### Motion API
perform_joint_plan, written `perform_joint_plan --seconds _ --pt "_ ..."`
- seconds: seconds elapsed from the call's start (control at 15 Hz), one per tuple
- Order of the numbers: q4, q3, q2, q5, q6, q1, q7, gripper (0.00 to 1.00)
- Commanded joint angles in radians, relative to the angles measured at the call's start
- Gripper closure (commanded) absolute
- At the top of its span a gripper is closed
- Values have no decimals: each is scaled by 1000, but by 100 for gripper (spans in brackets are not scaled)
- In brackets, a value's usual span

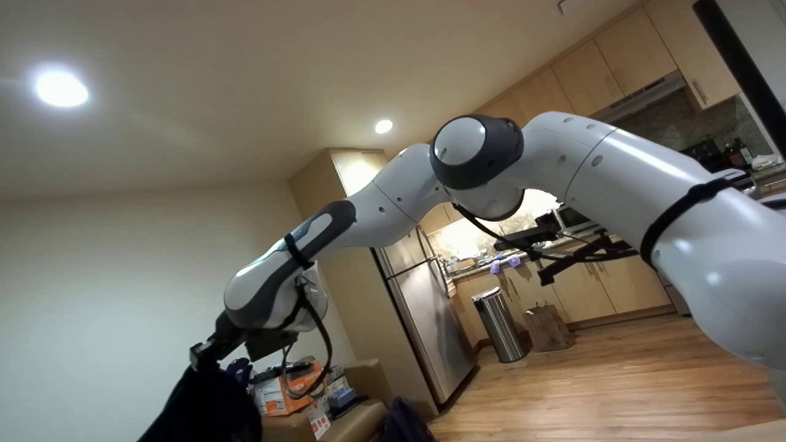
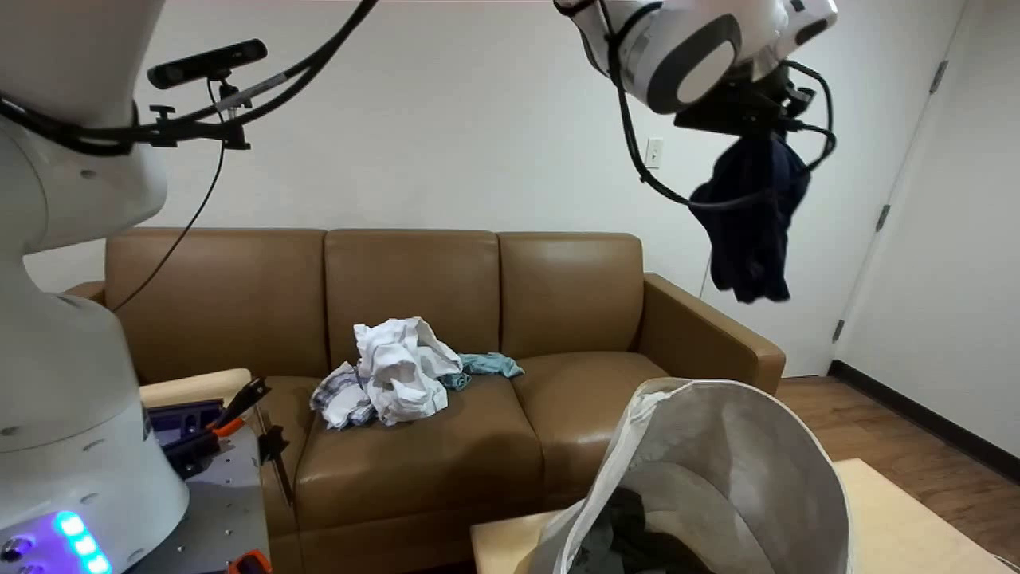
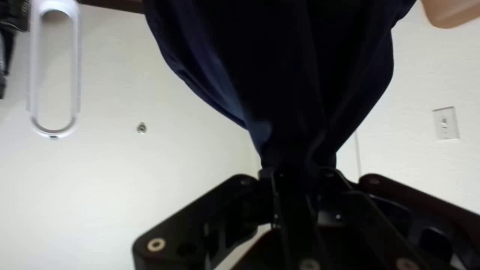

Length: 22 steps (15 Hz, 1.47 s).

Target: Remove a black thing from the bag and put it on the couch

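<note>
Wrist view: gripper [image 3: 296,174] pinching dk cloth [image 3: 285,78]; ext. view: outside bag [image 2: 749,446].

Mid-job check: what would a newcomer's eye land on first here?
Probably the dark navy cloth hanging from the gripper, at the upper right of an exterior view. Next, likely, the crumpled white cloth on the brown couch, near that view's middle. Then the open pale bag in its foreground, with dark fabric inside.
</note>
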Motion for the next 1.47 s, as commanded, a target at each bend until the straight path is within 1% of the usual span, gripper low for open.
perform_joint_plan --seconds 0.0,0.2,0.27,0.33,0.4,0.73,0.8,0.93,1.07,1.13,1.27,1.4 --pt "-26 182 -43 -4 -22 -14 -78 95" --pt "-58 350 -52 -4 -33 -7 -119 95" --pt "-25 270 -34 -6 -22 13 -73 93" --pt "-35 313 -39 -6 -24 16 -80 93" --pt "-44 331 -46 -6 -24 22 -80 93" --pt "-55 330 -50 -5 -24 12 -86 93" --pt "-55 330 -50 -5 -24 10 -86 95" --pt "-66 354 -47 -40 -36 25 -136 94" --pt "-101 411 -53 -57 -102 25 -169 95" --pt "-142 450 -60 -51 -123 17 -170 95" --pt "-231 551 -52 -31 -153 -20 -189 96" --pt "-330 663 -31 -18 -181 -74 -205 96"
